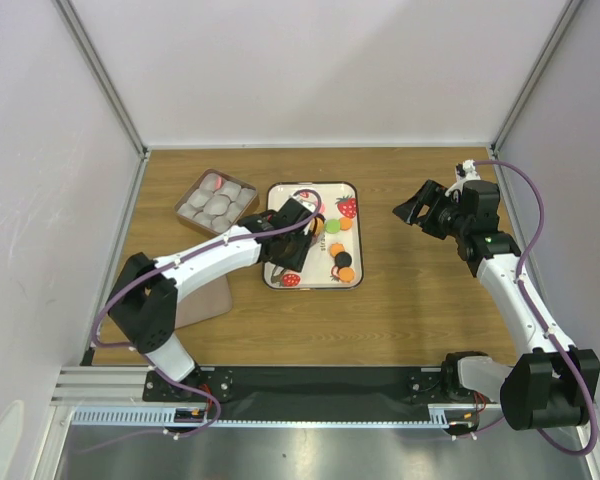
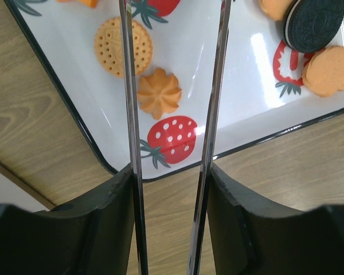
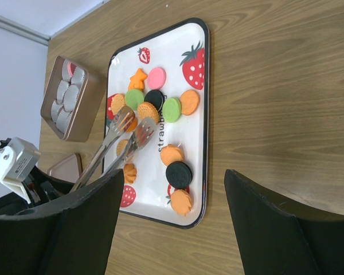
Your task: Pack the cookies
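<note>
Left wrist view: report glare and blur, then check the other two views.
Left wrist view: bright glare patches on the tray, tongs mirror-shiny; right wrist view: its near fingers dark and featureless, cookies sharp; top external view: evenly lit, faint shadows.

Left end effector [image 1: 292,232] clamps tongs [image 3: 112,143]; right end effector [image 1: 420,208] spread wide.

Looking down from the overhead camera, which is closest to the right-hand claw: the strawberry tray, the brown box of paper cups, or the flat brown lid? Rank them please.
From the right gripper:
1. Strawberry tray, mid-table, just to its left.
2. Brown box of paper cups, beyond the tray, far left.
3. Flat brown lid, near left, partly behind the left arm.
</note>
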Tool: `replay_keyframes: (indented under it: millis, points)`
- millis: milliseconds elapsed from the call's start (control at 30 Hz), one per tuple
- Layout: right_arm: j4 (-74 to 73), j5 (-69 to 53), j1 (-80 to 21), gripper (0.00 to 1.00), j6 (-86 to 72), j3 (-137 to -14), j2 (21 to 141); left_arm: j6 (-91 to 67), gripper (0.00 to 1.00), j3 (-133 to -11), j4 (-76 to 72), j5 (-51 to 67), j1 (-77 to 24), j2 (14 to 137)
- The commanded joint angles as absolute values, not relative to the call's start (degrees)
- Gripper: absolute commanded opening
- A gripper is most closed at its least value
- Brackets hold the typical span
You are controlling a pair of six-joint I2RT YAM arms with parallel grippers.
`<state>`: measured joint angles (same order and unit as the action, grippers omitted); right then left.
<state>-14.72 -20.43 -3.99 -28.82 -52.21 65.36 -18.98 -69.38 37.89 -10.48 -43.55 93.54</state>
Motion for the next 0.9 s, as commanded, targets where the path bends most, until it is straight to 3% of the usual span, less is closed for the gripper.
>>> replay_keyframes:
  millis: [0, 467, 867]
  points:
    - [-14.06, -20.3, -3.96, 0.78, -28.3, -53.96, 64.95, -17.93, 0.53, -72.95, 36.65, -12.48, -44.21, 94.91]
    - [-13.97, -20.39, -3.87, 0.78, -28.48, -53.88, 64.95, -17.14, 0.52, -76.46, 37.97, -16.26, -45.7, 99.49]
    - [-14.06, -20.3, -3.96, 0.77, -28.3, -53.79, 64.51, -15.65, 0.39, -78.92, 39.64, -18.45, -46.05, 99.41]
